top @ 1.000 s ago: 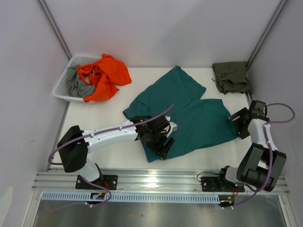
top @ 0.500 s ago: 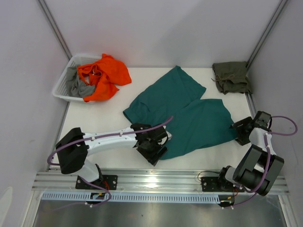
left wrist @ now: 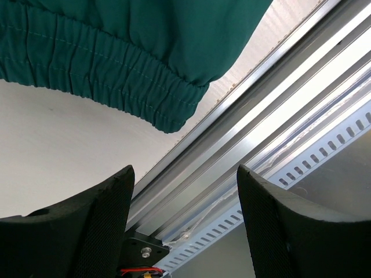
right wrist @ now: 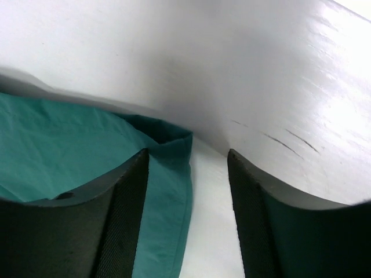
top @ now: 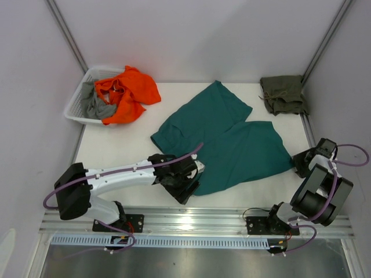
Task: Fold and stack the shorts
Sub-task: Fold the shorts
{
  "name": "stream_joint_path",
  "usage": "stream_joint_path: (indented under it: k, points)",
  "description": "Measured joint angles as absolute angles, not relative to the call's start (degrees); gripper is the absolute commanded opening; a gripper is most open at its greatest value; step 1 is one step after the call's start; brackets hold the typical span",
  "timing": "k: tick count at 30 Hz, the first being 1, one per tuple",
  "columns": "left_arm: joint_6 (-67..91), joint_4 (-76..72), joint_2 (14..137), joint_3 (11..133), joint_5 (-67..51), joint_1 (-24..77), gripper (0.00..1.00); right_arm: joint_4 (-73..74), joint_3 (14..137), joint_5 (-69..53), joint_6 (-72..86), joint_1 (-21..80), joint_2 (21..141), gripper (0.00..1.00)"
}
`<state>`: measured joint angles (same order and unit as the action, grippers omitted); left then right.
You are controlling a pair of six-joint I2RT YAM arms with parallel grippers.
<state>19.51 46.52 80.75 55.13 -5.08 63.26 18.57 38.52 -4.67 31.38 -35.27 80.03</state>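
Note:
The teal-green shorts (top: 226,139) lie spread flat mid-table, legs toward the back and the right. Their elastic waistband (left wrist: 104,69) ends in a corner by the near edge. My left gripper (top: 184,185) hovers at that corner, open with nothing between its fingers (left wrist: 185,174); past them only the rail shows. My right gripper (top: 302,162) sits low at the shorts' right hem corner. It is open (right wrist: 186,156), with the teal hem (right wrist: 174,174) lying between the fingers against the left one. The olive-green shorts (top: 283,94) lie folded at the back right corner.
A white basket (top: 76,107) at the back left holds an orange garment (top: 124,92) and a grey one (top: 95,107). An aluminium rail (top: 191,220) runs along the table's near edge. Walls stand close on both sides.
My left gripper has slid left and toward the near edge, off the cloth to the waistband corner. My right gripper has moved right and down to the hem corner, its jaws narrowing.

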Motion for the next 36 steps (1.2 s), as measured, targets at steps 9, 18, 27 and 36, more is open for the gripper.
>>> stream_joint_path:
  k: [9,18,27,36]
  points:
    - [19.49,46.35,79.61,53.01,-5.08,63.59,0.74,14.06,38.65,-2.5,31.05,-30.98,82.21,0.4]
    - [18.98,46.11,79.85,52.99,-5.06,66.41,0.75,11.92,38.72,-2.22,31.27,-29.95,83.81,0.0]
    - [17.74,44.82,81.19,54.02,-3.22,69.76,0.75,11.55,38.76,-2.37,31.44,-29.63,84.07,0.0]
    - [15.92,40.8,85.58,55.02,5.06,70.28,0.69,11.27,38.92,-3.07,31.46,-29.45,84.4,0.0]
